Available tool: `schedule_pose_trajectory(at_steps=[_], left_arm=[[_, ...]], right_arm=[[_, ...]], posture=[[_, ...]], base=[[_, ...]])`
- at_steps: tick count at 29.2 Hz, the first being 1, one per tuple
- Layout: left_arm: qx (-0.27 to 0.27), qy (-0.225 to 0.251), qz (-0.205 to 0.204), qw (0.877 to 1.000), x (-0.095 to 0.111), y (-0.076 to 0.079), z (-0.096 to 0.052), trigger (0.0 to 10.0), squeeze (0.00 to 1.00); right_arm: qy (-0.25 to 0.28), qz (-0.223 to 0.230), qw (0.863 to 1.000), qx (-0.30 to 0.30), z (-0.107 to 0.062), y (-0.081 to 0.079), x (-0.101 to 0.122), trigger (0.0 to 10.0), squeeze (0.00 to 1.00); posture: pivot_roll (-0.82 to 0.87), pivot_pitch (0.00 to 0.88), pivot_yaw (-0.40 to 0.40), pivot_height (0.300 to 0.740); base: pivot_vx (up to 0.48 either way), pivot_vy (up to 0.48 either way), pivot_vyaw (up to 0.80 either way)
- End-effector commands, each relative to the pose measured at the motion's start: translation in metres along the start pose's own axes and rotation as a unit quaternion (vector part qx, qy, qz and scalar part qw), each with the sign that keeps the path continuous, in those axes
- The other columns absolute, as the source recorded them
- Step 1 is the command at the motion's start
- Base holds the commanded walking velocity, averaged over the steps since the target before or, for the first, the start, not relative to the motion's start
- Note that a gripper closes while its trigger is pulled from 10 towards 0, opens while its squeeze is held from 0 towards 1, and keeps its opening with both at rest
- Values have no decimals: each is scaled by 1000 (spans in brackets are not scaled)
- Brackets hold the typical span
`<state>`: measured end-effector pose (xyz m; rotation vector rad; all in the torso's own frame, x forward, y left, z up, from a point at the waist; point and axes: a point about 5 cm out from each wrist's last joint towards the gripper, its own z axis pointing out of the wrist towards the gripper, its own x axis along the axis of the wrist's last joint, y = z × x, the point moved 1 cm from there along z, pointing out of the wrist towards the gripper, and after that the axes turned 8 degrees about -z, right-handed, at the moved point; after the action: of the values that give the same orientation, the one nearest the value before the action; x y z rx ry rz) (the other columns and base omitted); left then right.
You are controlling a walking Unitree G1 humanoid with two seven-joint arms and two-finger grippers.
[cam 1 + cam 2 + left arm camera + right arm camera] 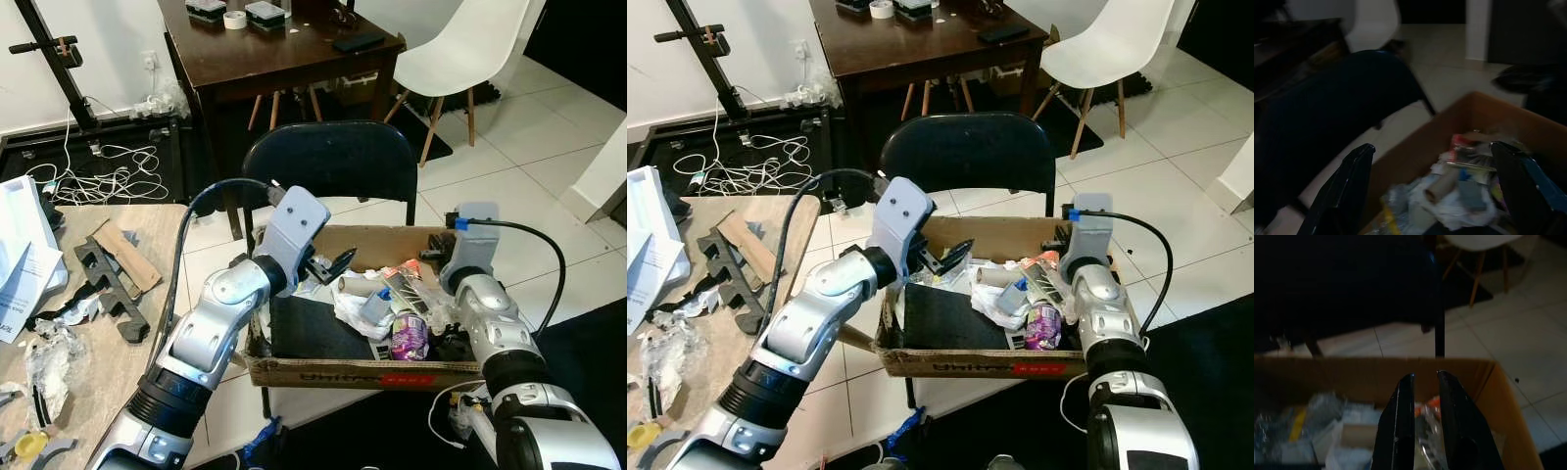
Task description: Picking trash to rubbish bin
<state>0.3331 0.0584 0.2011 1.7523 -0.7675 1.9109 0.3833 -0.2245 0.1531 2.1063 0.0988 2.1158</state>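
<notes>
**Both hands over the cardboard box of trash**

Eye view: the cardboard box rests on a black chair; crumpled trash lies in its right half. The left hand hovers at the box's left rim.

Left wrist view: its fingers are spread wide above the trash.

Right wrist view: the right hand, fingers nearly together and empty, hangs over the box.

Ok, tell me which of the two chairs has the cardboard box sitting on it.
The black chair holds the cardboard box of trash on its seat. The white chair stands farther back beside the dark wooden table, carrying nothing.
</notes>
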Motion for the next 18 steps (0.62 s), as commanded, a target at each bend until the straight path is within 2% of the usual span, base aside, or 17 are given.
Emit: schedule_pose_trajectory(at_steps=[1, 3, 6, 11, 14, 18], left_arm=[[24, -2, -1, 1000, -3, -7, -2, 10000, 0], [82, 26, -38, 996, 4, -21, -5, 10000, 0], [128, 59, -74, 987, 15, -34, -12, 10000, 0], [157, 99, -107, 977, 27, -39, -22, 10000, 0], [171, 109, -130, 971, 29, -39, -25, 10000, 0], [185, 116, -134, 967, 29, -39, -29, 10000, 0]], right_arm=[[20, 13, 1000, -6, 1, -2, 8, 10000, 0], [54, 35, 998, -13, 2, -6, 24, 10000, 0], [114, 43, 993, -14, -2, -14, 49, 10000, 0], [185, 63, 981, -9, -13, -24, 83, 10000, 0], [200, 64, 978, -2, -18, -28, 92, 10000, 0], [202, 73, 977, 6, -22, -33, 94, 10000, 0]], posture=[[20, 152, 59, 740], [17, 142, 58, 740], [17, 138, 58, 740], [21, 115, 30, 740], [21, 110, 21, 740], [23, 101, 8, 740]], base=[[0, 0, 0], [0, 0, 0], [0, 0, 0], [0, 0, 0], [0, 0, 0], [0, 0, 0]])
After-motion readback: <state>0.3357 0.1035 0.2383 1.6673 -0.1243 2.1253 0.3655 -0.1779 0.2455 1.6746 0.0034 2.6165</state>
